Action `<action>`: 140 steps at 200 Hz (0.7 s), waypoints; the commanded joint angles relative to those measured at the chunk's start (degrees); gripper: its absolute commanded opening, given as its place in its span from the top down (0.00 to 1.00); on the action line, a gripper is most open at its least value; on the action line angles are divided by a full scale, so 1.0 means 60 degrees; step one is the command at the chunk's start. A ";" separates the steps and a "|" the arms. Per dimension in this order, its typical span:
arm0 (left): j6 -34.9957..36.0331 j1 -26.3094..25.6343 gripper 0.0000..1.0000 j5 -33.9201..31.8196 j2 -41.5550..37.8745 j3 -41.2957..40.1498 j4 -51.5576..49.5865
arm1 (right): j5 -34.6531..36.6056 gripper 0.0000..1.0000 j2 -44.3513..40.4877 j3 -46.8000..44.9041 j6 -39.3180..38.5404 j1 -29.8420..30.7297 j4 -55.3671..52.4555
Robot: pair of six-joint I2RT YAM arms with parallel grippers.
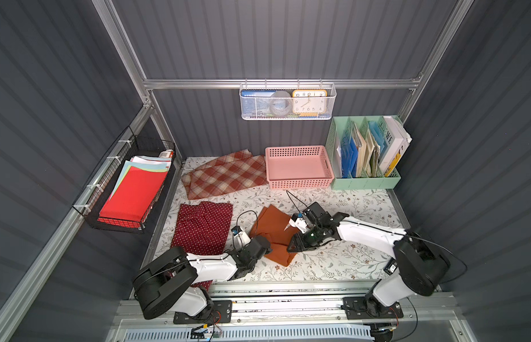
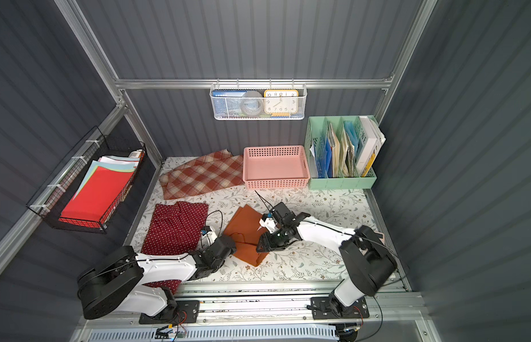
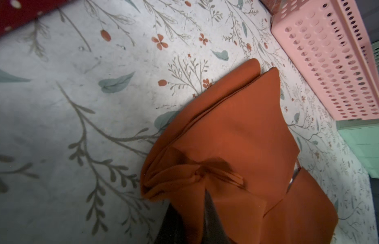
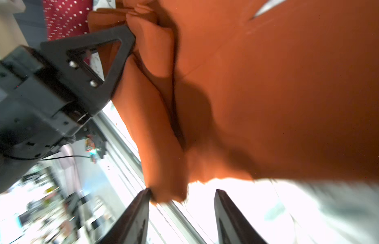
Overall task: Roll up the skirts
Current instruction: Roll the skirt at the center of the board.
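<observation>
So the rust-orange skirt [image 1: 273, 225] is lying folded near the middle of the floral desk [image 1: 347, 260], a bit toward 6 o'clock, and both arms are on it. The left hand [image 1: 268, 237] comes in at the skirt's 9 o'clock edge and is clenched on it. In the left wrist view the dark fingers [image 3: 208, 211] are pressed together, with a puckered bunch of orange cloth pinched at their tips. The right hand [image 4: 182, 196] sits at the skirt's 4 o'clock side with its fingers spread apart, gripping nothing. The skirt's ragged corner is right by one finger in the right wrist view, which is pretty blurry. Near the left hand the cloth is humped up into thick folds.

The dark red polka-dot skirt [image 1: 205, 228] lies at 9 o'clock of the orange one, partly under the left arm. The red-and-cream plaid skirt [image 1: 225, 174] is spread out at 11 o'clock, just beside the pink basket [image 1: 300, 183] at 12 o'clock. The mint file organizer [image 1: 365, 183] is right next to that at 1 o'clock.
</observation>
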 commanded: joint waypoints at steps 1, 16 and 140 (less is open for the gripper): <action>-0.0124 -0.0203 1.00 -0.0242 0.0258 0.0276 -0.1185 | 0.3015 0.44 -0.1229 0.0245 -0.0099 0.1055 -0.1846; -0.0114 -0.0285 1.00 -0.0263 0.0238 0.0382 -0.1293 | 0.4595 0.44 -0.1835 0.0307 -0.0244 0.2344 -0.1842; -0.0014 -0.0039 1.00 0.0954 -0.0248 0.0138 -0.1042 | 1.3496 0.23 -0.0558 -0.1074 -0.1913 0.8273 0.1044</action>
